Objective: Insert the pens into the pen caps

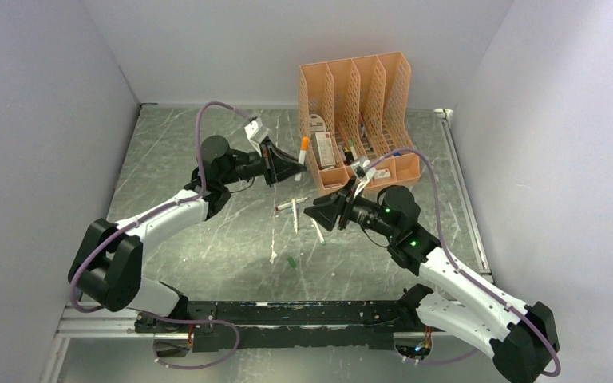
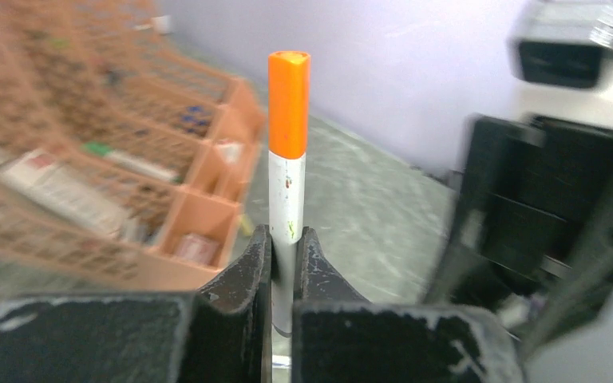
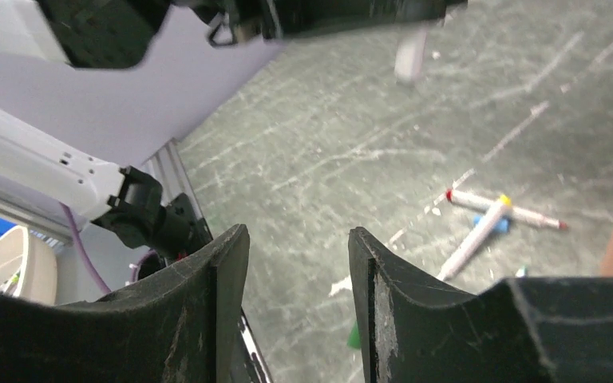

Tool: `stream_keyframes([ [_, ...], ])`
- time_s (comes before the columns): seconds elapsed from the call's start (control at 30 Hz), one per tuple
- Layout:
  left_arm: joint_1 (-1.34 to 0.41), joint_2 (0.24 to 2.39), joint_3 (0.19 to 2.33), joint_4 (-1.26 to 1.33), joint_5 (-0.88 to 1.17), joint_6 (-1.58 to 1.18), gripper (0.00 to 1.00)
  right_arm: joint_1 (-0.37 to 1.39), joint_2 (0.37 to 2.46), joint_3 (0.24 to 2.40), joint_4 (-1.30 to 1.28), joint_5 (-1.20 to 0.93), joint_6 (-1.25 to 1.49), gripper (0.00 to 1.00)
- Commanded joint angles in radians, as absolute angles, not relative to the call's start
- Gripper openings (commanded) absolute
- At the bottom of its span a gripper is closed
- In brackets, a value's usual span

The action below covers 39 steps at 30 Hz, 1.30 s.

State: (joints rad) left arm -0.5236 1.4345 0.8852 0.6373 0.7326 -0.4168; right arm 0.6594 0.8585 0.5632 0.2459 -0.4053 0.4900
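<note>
left claw (image 2: 286,255) clamps white pen (image 2: 286,195), orange cap (image 2: 289,104) on top | right claw (image 3: 298,255) agape, empty | advice: press cap home along pen axis, no tilt

— What are you seeing on your arms?
— You're looking at a left arm (image 1: 168,214) and a right arm (image 1: 467,286) wearing white shells between black joint housings. A purple cable (image 1: 200,136) is running along each, and green lights (image 1: 385,211) are glowing on the right one's black joints.
— And your fingers (image 3: 215,287)?
— They're showing black and wedge-shaped on the left gripper (image 2: 286,239) and the right gripper (image 3: 299,239), with pale scuffs chipping their edges.
</note>
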Motion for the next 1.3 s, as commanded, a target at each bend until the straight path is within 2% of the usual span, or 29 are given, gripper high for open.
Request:
stream_keyframes([
  [0.0, -0.512, 1.433, 0.966, 0.271, 0.329, -0.236, 0.07, 0.655, 0.806, 0.522, 0.087, -0.352, 0.472, 0.49],
  [0.17, -0.504, 1.542, 1.059, -0.016, -0.053, -0.271, 0.07, 0.654, 0.818, 0.506, 0.058, -0.310, 0.462, 0.49],
  [0.33, -0.473, 1.618, 1.088, -0.089, -0.183, -0.305, 0.07, 0.653, 0.871, 0.498, 0.084, -0.332, 0.460, 0.49],
  [0.43, -0.465, 1.679, 1.129, -0.143, -0.190, -0.275, 0.12, 0.652, 0.892, 0.488, 0.094, -0.341, 0.457, 0.49],
  [0.63, -0.465, 1.830, 1.222, -0.229, -0.201, -0.262, 0.10, 0.651, 0.909, 0.467, 0.122, -0.352, 0.465, 0.49],
  [0.9, -0.465, 1.958, 1.317, -0.307, -0.193, -0.240, 0.27, 0.651, 0.870, 0.450, 0.101, -0.288, 0.461, 0.48],
  [1.07, -0.465, 1.938, 1.315, -0.300, -0.201, -0.247, 0.46, 0.651, 0.894, 0.482, 0.027, -0.197, 0.416, 0.49],
  [1.27, -0.465, 1.879, 1.313, -0.297, -0.198, -0.266, 0.47, 0.651, 1.032, 0.510, 0.026, -0.168, 0.389, 0.51],
])
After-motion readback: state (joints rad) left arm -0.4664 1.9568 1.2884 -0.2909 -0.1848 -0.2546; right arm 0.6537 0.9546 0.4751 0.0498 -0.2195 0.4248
